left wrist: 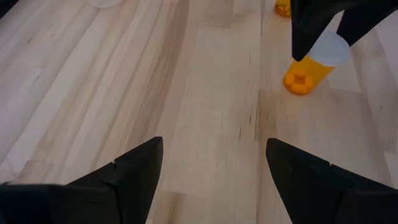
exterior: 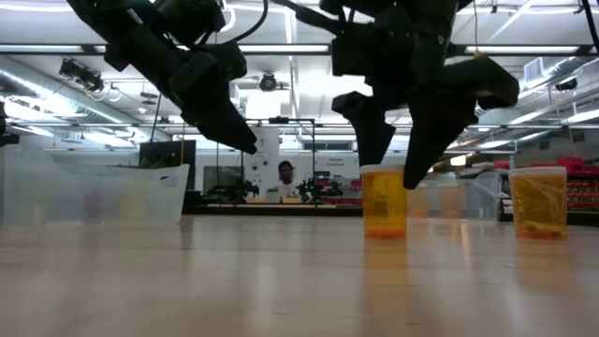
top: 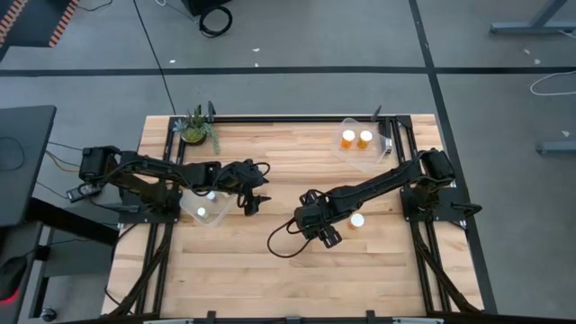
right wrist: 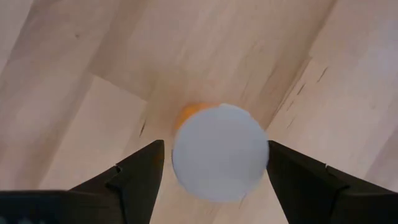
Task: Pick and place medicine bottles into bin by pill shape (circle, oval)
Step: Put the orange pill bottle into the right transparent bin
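Pale wooden planks make up the table (top: pixel 270 279), framed by black rails, with grey floor around it and, seen level across the boards, a bright workshop hall beyond where a person sits far off behind a desk.

Near the table's middle, the right gripper (top: pixel 326 232) hangs over a medicine bottle (right wrist: pixel 219 152) standing upright on the wood. Its own wrist camera looks straight down on the round white cap, which sits between the two dark fingers (right wrist: pixel 134 180); the jaws are spread to either side of the cap, and I cannot tell whether they touch it (no clear gap shows on either side). From table height the same bottle (exterior: pixel 384 201) rests on the boards, the fingers reaching down around its top. Another bottle (top: pixel 357 220) stands just beside the right arm, on the side toward its base, and shows in the level view as a second amber cylinder (exterior: pixel 538 201) apart from the first.

At the far right corner a clear bin (top: pixel 382 155) holds two bottles (top: pixel 356 139) side by side. A second clear bin (top: pixel 191 209) sits under the left arm with a white cap (top: pixel 203 213) visible inside.

The left gripper (top: pixel 253 200) hovers just beside that bin, fingers (left wrist: pixel 134 174) spread wide and empty, over bare wood. A small green plant (top: pixel 197 127) stands at the far left edge.
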